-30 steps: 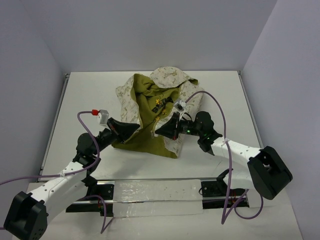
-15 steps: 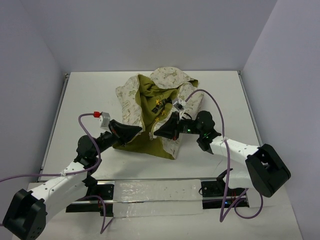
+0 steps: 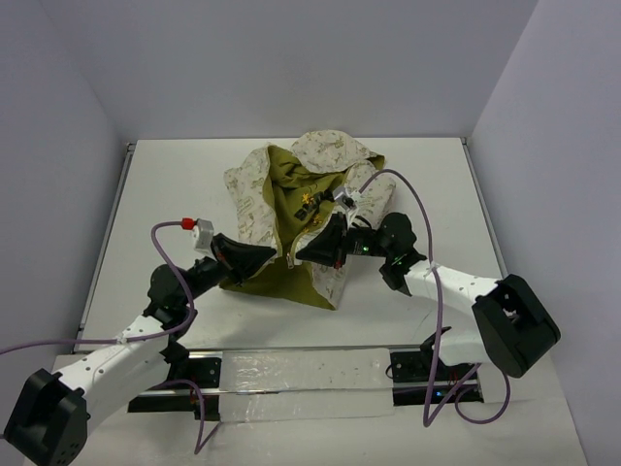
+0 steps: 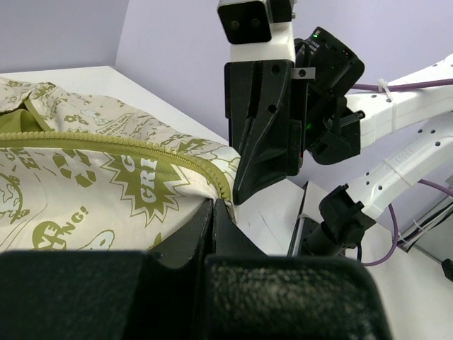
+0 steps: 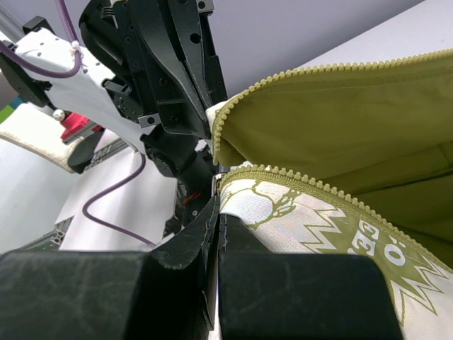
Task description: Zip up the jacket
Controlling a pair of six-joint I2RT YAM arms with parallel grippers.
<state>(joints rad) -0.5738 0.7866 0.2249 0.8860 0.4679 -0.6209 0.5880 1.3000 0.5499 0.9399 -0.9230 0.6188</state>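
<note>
Left gripper (image 3: 274,255) is clamping the jacket (image 3: 254,189) at one zipper (image 5: 318,71) end | right gripper (image 3: 301,256) is clamping the opposite end | jacket is lying open on the table (image 3: 165,194) | judgement: step is needing both ends level, touching, hems taut

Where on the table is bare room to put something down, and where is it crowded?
Bare table lies between the jacket and the left edge, and again between jacket and right edge. A smaller patch lies between hem and base rail. Crowded: the hem, where the left gripper and right gripper pinch it.
</note>
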